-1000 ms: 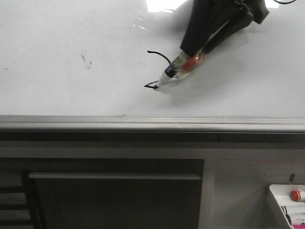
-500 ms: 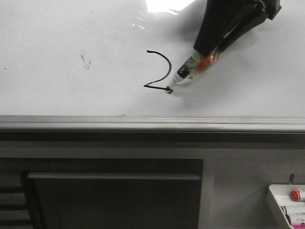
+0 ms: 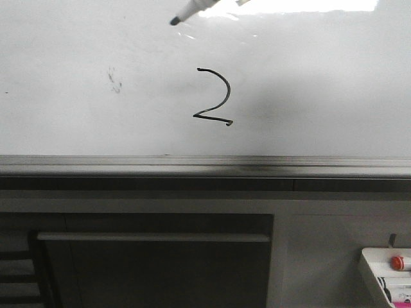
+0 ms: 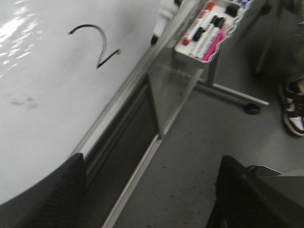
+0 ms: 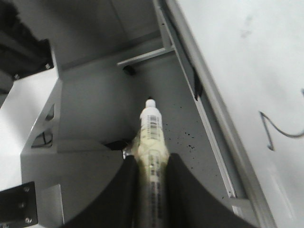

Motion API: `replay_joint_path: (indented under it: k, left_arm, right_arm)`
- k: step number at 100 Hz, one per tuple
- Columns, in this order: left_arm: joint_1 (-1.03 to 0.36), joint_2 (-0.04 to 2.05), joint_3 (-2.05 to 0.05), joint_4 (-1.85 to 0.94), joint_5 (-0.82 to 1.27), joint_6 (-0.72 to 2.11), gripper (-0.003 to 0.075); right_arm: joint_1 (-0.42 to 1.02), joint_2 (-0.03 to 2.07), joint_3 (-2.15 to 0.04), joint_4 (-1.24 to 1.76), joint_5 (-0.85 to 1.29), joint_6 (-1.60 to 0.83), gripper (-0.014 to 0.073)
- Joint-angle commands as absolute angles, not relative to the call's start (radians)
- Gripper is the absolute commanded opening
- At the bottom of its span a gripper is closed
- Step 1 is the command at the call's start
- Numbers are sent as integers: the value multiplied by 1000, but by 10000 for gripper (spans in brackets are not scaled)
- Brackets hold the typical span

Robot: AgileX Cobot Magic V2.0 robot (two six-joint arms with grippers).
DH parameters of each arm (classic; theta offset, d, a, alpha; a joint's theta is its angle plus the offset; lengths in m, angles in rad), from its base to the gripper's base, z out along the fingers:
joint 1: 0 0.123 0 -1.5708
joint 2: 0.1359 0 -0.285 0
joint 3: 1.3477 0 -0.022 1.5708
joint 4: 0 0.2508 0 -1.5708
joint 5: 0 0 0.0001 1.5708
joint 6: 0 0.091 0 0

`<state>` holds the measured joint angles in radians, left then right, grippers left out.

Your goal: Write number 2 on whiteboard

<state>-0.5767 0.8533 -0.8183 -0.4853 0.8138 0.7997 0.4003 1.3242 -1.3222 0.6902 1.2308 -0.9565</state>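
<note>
Front view: the number 2 [image 3: 214, 97] stands complete in black near the middle of the whiteboard [image 3: 334, 83], above its grey rail [image 3: 205, 165]. The marker [image 3: 192, 11] hangs at the far edge, tip clear of the surface (so no stray line, I judge).

Left wrist view: the left tool [image 4: 147, 194] has its fingers apart, holding nothing. A tray of markers [image 4: 209, 28] sits to the right; labels are unreadable.

Right wrist view: the right tool [image 5: 151, 180] is clamped on the marker, whose barcode label shows no legible text.

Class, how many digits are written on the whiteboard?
1: the number 2 sits mid-whiteboard, above the lower rail. The specks to its left are only a smudge.
</note>
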Motion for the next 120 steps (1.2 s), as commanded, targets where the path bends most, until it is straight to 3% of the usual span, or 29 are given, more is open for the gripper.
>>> replay_joint_path:
  k: [1, 21, 56, 120]
  left_arm:
    - [-575, 900, -866, -676, 797, 952, 524]
    - [-585, 1011, -918, -796, 811, 1095, 523]
    - [-698, 1180, -1020, -795, 814, 1103, 487]
    - [-698, 1177, -1043, -797, 813, 1103, 126]
  right_arm:
    - [461, 1284, -1321, 746, 1284, -1064, 27]
    - [536, 1289, -1321, 735, 1216, -1073, 27]
    - [537, 1289, -1321, 731, 1165, -1073, 27]
    - [537, 1289, -1321, 718, 1168, -1073, 27]
